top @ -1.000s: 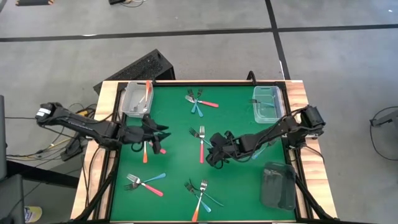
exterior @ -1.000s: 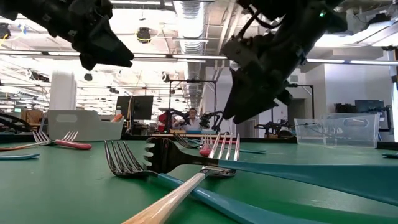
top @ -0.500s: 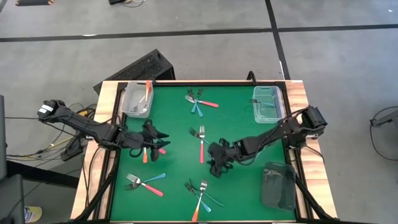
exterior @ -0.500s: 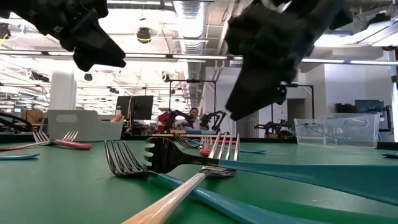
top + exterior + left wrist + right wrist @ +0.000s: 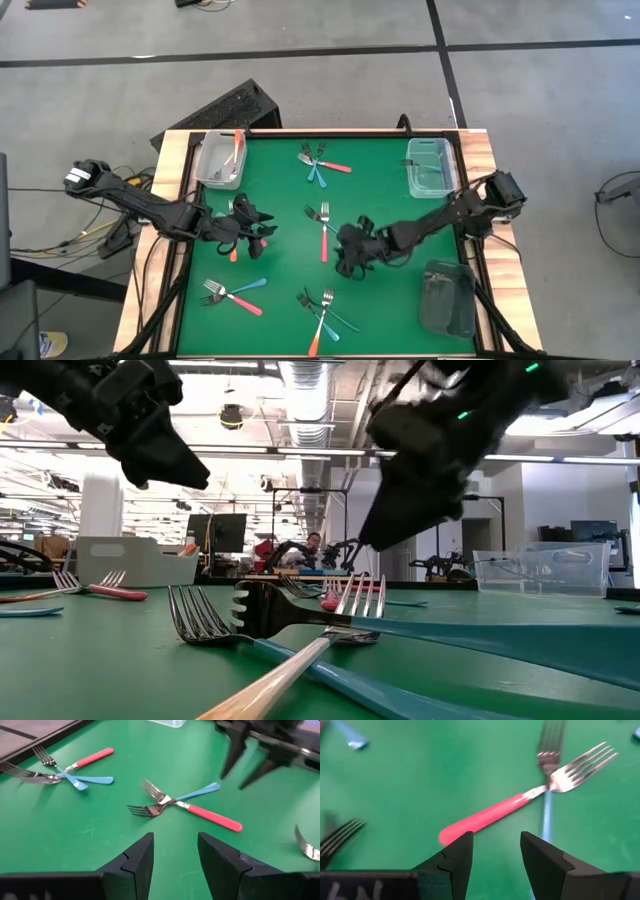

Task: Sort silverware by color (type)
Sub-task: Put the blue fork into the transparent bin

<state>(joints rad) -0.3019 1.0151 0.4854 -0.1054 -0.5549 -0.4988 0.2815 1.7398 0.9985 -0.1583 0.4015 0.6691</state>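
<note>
1. Both arms have shifted slightly since half a second ago: the left gripper [image 5: 262, 224] has edged toward the table's middle, and the right gripper [image 5: 350, 262] has drawn back a little from the near edge.
2. Nearest the front edge, orange-, teal- and blue-handled metal forks [image 5: 322, 312] lie crossed on the green mat [image 5: 380, 200].
3. Left gripper hovers empty, fingers [image 5: 137, 862] parted, beside an orange-handled fork [image 5: 233, 246].
4. Right gripper, unclenched and empty, hangs over the pink-red-handled fork [image 5: 490, 815] crossing a blue one.
5. Farther back, a clear plastic bin [image 5: 219, 160] holds sorted forks.
</note>
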